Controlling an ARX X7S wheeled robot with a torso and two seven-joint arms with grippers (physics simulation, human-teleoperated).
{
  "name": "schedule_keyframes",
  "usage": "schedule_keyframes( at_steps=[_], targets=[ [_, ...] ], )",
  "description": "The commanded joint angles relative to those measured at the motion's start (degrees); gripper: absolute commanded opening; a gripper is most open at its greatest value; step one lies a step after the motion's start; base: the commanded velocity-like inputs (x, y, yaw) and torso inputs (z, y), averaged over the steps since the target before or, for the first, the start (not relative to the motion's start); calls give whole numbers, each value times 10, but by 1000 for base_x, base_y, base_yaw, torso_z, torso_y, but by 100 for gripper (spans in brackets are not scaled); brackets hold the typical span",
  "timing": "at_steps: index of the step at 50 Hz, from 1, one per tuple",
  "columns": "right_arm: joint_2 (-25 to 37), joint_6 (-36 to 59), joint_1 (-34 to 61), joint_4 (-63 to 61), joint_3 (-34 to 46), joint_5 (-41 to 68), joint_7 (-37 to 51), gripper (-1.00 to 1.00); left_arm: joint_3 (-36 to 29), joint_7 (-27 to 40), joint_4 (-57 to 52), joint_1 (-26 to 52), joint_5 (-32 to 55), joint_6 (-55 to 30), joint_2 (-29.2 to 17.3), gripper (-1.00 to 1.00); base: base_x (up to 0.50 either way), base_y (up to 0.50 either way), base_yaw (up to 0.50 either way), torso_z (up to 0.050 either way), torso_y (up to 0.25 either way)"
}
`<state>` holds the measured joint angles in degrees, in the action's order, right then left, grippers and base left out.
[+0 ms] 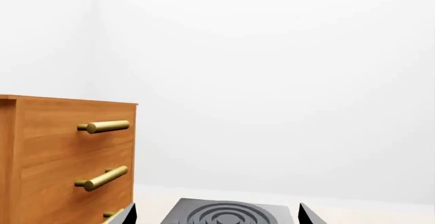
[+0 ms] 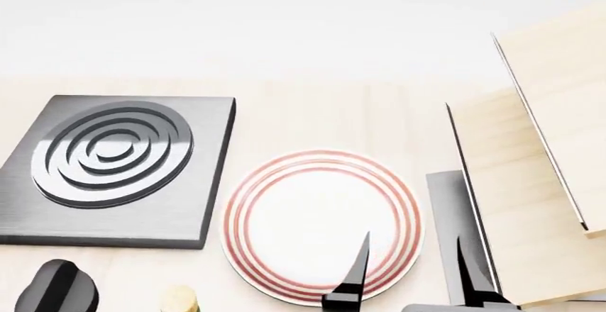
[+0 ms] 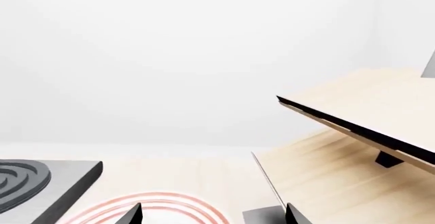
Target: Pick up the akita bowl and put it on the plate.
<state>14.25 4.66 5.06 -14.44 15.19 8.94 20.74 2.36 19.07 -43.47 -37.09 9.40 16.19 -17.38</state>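
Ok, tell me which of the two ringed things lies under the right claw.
The plate: round, white, thin red rings, under the right claw. The grey square burner sits to its left.

Plate (image 2: 322, 220) near rim hidden by right end effector (image 2: 412, 273), itself cut off at head-view edge; burner (image 1: 227, 215) cropped in left wrist view.

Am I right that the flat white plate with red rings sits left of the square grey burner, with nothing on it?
Not quite: the head view shows the flat white plate with red rings right of the square grey burner. It is indeed empty.
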Motion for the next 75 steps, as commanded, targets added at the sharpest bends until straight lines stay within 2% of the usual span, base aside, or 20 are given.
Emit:
schedule_keyframes(
  at_steps=[1,18,38,43,47,49,65,75],
  targets=[
    [3,-6,0,3,4,2,0,100,2,1,1,-2,2,5,-4,100,0,0,0,0,0],
    [5,-7,3,8,11,0,4,100,40,23,-13,-7,5,-14,-15,100,0,0,0,0,0],
    [6,-1,9,10,20,-1,8,100,166,61,-60,-53,32,-47,-30,100,0,0,0,0,0],
    [6,2,11,11,22,-2,11,100,222,69,-71,-68,61,-56,-29,100,0,0,0,0,0],
    [5,-1,12,17,23,-2,11,100,265,50,-80,-76,98,-73,-24,100,0,0,0,0,0],
    [5,-3,12,21,25,-1,11,100,274,47,-82,-72,82,-79,-10,100,0,0,0,0,0],
    [4,-9,17,38,35,-4,12,100,401,24,-116,-64,178,-161,-12,100,0,0,0,0,0],
    [5,-11,18,44,39,-3,12,100,441,44,-136,-51,245,-261,-74,100,0,0,0,0,0]
  ],
)
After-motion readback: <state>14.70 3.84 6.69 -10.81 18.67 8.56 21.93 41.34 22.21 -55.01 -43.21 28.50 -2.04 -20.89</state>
